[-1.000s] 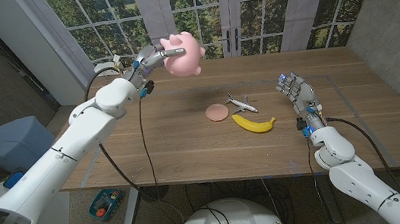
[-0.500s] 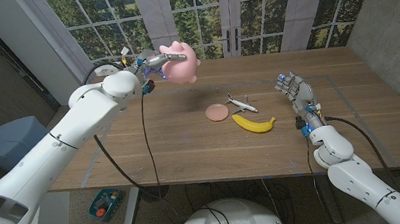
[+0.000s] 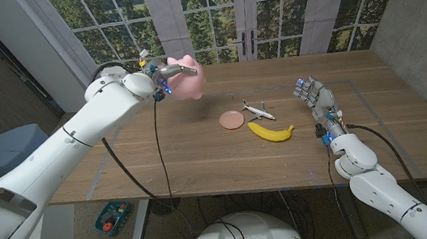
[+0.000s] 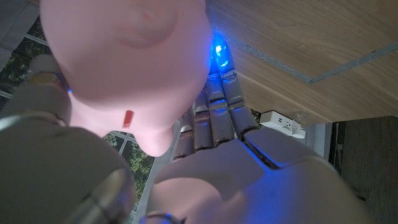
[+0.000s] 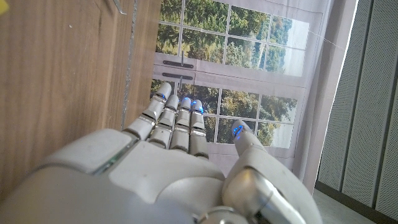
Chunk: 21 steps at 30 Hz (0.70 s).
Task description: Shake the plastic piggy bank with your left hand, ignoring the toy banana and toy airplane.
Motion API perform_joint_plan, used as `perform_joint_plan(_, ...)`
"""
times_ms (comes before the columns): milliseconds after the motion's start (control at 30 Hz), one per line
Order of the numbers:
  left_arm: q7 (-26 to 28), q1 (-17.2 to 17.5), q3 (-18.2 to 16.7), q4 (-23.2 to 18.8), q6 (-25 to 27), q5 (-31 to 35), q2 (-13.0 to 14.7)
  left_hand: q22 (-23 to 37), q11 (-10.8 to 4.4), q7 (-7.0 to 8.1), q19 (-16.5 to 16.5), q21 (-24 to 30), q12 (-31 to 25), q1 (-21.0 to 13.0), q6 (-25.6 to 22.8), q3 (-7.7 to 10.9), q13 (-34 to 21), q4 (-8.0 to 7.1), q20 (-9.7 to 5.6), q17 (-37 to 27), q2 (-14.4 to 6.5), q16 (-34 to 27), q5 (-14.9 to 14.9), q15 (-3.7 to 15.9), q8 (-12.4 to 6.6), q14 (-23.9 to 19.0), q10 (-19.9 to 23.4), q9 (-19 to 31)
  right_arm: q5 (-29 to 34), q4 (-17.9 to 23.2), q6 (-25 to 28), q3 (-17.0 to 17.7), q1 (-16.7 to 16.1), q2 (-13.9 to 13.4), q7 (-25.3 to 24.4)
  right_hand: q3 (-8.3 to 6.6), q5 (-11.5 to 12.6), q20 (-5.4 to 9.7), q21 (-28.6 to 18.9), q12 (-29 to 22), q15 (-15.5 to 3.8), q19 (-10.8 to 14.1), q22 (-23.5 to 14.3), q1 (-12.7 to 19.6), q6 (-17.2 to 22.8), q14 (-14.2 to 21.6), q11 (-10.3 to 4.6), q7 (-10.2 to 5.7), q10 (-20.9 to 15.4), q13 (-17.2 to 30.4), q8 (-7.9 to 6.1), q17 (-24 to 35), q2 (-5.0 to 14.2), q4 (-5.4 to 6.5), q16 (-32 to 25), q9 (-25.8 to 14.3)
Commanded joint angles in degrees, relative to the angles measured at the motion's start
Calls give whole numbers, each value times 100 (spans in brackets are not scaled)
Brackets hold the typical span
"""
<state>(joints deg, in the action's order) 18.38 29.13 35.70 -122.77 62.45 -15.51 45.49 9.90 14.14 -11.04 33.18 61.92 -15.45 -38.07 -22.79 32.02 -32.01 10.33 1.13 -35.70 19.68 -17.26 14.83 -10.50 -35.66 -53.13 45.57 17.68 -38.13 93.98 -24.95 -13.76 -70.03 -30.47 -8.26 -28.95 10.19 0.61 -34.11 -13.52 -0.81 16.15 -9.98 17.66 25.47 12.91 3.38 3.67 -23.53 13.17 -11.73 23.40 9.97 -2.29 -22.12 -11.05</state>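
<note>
Head view: the left hand point(image 3: 160, 72) holds the glossy pink plastic piggy bank point(image 3: 186, 79) up in the air above the far left part of the wooden table point(image 3: 161, 154), its fingers wrapped over the top of the pig's rounded body, with the white left arm stretching in from the near left corner. Near the middle of the table lies a small flat pinkish-tan disc point(image 3: 231, 119), just beside it a white toy airplane point(image 3: 257, 112) with dark markings, and nearer than both a curved yellow toy banana point(image 3: 271, 132); all three lie well apart from the raised pig. The right hand point(image 3: 317, 100) hovers on its edge above the right side of the table, fingers straight and together, holding nothing. In the left wrist view the piggy bank point(image 4: 134, 68) sits pressed close against the hand point(image 4: 249, 180), a small red mark on its pink shell and blue light glowing on the fingers point(image 4: 219, 93). The right wrist view shows the right hand point(image 5: 168, 162) with fingers extended beside the table edge, tall windows behind.
</note>
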Motion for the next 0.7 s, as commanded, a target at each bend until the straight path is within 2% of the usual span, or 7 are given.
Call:
perform_joint_plan(33, 200, -604, 782, 1, 1255, 481, -161, 10, -2377, 1025, -416, 32, 13, -2548, -2081, 242, -1150, -11, -593, -65, -2594, -39, 621, 2391, -560, -1781, 2414, 21, -54, -45, 6, -6, 17, -10, 56, -32, 37, -11, 20, 14, -15, 73, -22, -2, 51, 38, 6, -16, -37, 29, 16, 14, 37, -12, 20, -21)
perform_joint_plan(300, 154, -950, 1213, 277, 1729, 546, -299, 10, -2368, 1038, -414, 31, 21, -2552, -2083, 239, -1158, -12, -596, -65, -2599, -34, 613, 2391, -555, -1780, 2403, 24, -86, -96, 23, -21, 36, 3, 76, -31, 37, -9, 28, 14, -13, 75, -23, -5, 52, 42, 0, -15, -37, 29, 16, 15, 38, -8, 21, -21)
perform_joint_plan(467, 253, -1071, 1427, 427, 1754, 467, -306, 9, -2374, 1038, -417, 28, 24, -2553, -2080, 238, -1163, -11, -602, -64, -2597, -26, 609, 2390, -545, -1771, 2402, 17, -100, -130, 26, -27, 58, 11, 90, -31, 37, -10, 34, 15, -11, 75, -23, -6, 52, 39, 2, -16, -35, 29, 16, 16, 38, -6, 23, -21)
perform_joint_plan(700, 694, -1243, 1709, 617, 1754, 37, -283, 9, -2382, 1034, -424, 24, 29, -2550, -2073, 236, -1169, -16, -601, -62, -2601, -17, 603, 2390, -534, -1761, 2393, 11, -133, -191, 52, -44, 109, 25, 116, -30, 36, -14, 39, 15, -19, 79, -23, -7, 50, 39, -6, -18, -36, 29, 17, 16, 37, -5, 25, -21)
